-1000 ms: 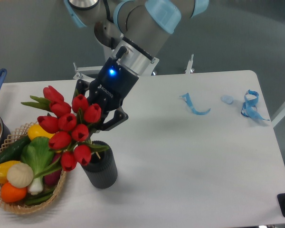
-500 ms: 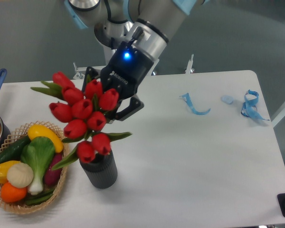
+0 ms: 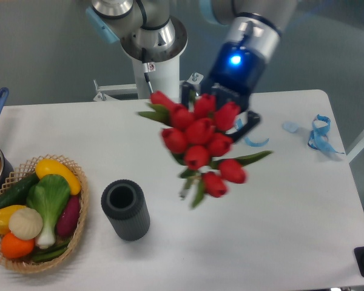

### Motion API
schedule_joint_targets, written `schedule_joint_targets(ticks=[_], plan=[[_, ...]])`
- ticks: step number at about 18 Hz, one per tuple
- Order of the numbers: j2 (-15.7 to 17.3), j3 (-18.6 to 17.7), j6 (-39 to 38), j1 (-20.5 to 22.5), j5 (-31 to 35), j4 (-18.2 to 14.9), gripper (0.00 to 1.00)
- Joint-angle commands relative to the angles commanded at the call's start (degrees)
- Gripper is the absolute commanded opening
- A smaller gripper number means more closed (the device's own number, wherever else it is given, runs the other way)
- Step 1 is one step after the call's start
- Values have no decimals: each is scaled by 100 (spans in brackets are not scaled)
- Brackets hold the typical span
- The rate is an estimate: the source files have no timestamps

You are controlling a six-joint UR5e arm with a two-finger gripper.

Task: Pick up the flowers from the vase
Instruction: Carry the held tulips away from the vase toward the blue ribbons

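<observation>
Flowers (image 3: 200, 142) held in air, clear of vase (image 3: 125, 210) | gripper (image 3: 221, 115) clamped on bunch | arm tilted fwd-down

White table (image 3: 291, 206) w/ rounded corners, grey-green floor (image 3: 42, 54) behind, even light.

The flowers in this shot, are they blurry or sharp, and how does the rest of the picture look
In the fixed camera view the flowers are smeared by motion blur, most at the stems below; the gripper holding them is slightly soft too, with a bright blue light glowing on it. The vase and the basket are sharp. Lighting is even and soft, with only faint shadows on the table.
</observation>
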Motion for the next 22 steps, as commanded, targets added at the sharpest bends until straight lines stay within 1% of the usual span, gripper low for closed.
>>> schedule_joint_targets(ticks=[3,6,9,11,22], plan=[[-9,-88,71,158,9,-9,44],[-9,-114,89,185,35,-17,44],[0,-334,220,316,9,-9,44],[17,-413,317,326,35,-9,44],[79,-501,362,405,9,0,44]])
